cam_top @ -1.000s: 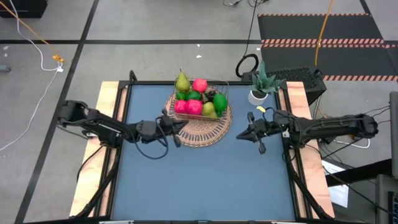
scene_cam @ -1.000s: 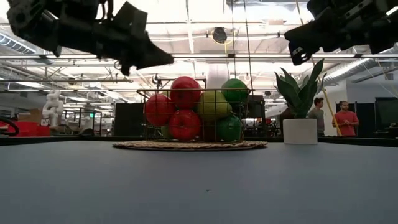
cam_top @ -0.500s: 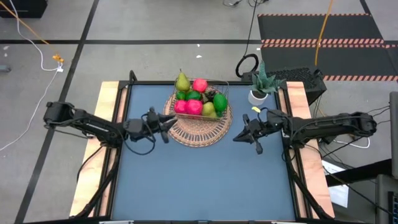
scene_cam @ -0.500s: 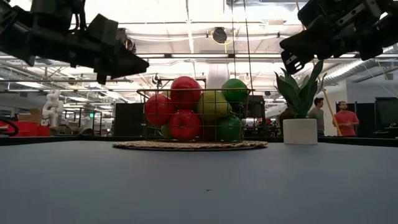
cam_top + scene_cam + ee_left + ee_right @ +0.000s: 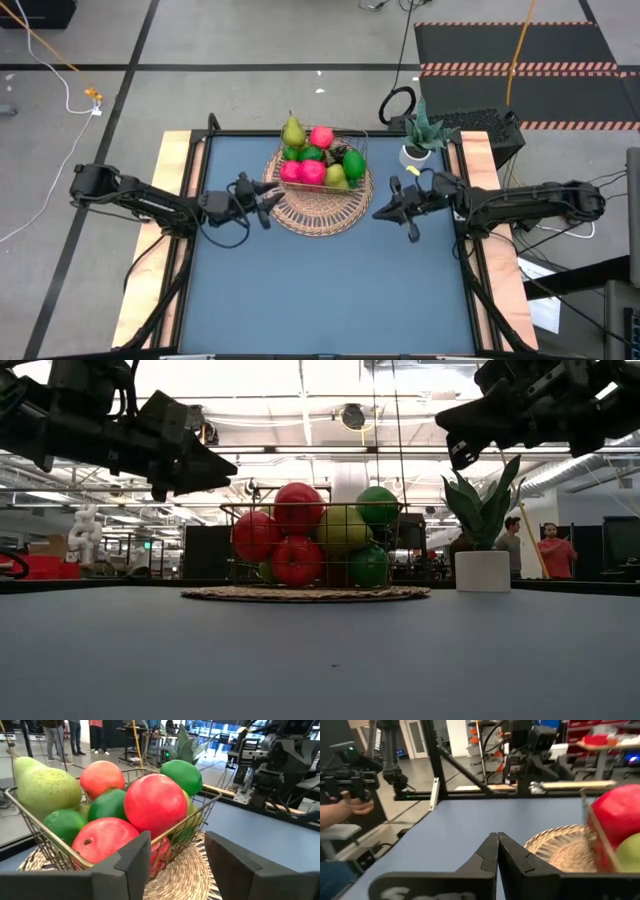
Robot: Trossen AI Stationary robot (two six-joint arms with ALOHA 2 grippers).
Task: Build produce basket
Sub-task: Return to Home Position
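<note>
Inspecting the table [image 5: 320, 300] finds the basket [image 5: 318, 220] at the far middle of the blue top, its woven rim flat on the surface. The fruit [image 5: 322, 165] — red and pink apples, limes, pears — is heaped in its wire well, and one pear [image 5: 292, 131] stands upright at the far left corner of the heap. The left arm reaches in from the table's left edge, stretched nearly level. The left gripper [image 5: 270, 196] is raised off the surface at the basket's left rim and points at the fruit, its fingers [image 5: 134, 862] parted and empty. The right arm comes in from the right edge in a like pose. The right gripper [image 5: 380, 212] hangs above the table just beside the right rim, clear of it — fingers pressed together, gripping nothing. A plant pot [image 5: 414, 154] stands near the far right corner.
</note>
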